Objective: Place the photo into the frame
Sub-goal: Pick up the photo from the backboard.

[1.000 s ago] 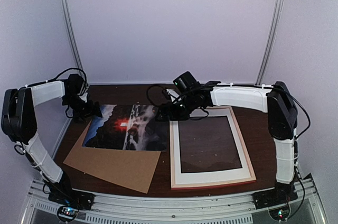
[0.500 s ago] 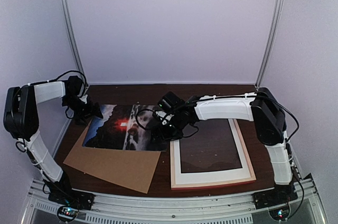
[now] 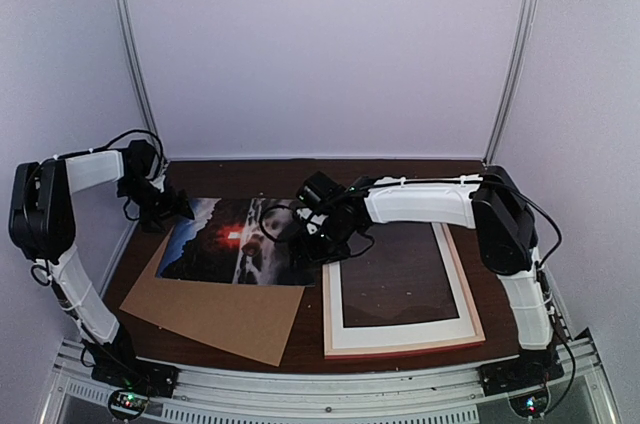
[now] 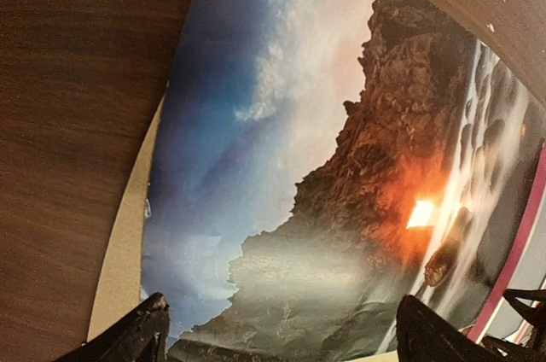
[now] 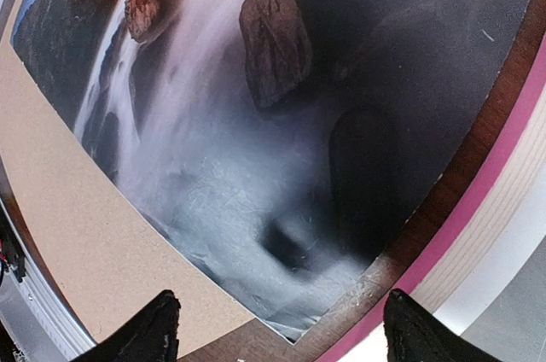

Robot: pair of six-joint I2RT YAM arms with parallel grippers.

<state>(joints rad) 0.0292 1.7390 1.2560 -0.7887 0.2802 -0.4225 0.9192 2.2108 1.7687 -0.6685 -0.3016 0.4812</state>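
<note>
- Left end effector (image 3: 180, 210) wide open, empty, over the far-left corner of the photo (image 3: 235, 244)
- Right end effector (image 3: 303, 237) wide open, empty, over its right edge beside the frame (image 3: 400, 342)

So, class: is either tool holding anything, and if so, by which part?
Nothing is held. The left tool and the right tool both hover open over the photo, nothing between their jaws.

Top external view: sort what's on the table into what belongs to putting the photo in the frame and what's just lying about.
Part of the job:
- photo
- frame, pink-rimmed
- left claw and right claw, both open over the photo

Just lying about:
- brown cardboard board, partly under the photo
- white mat border, lying in the frame
</note>
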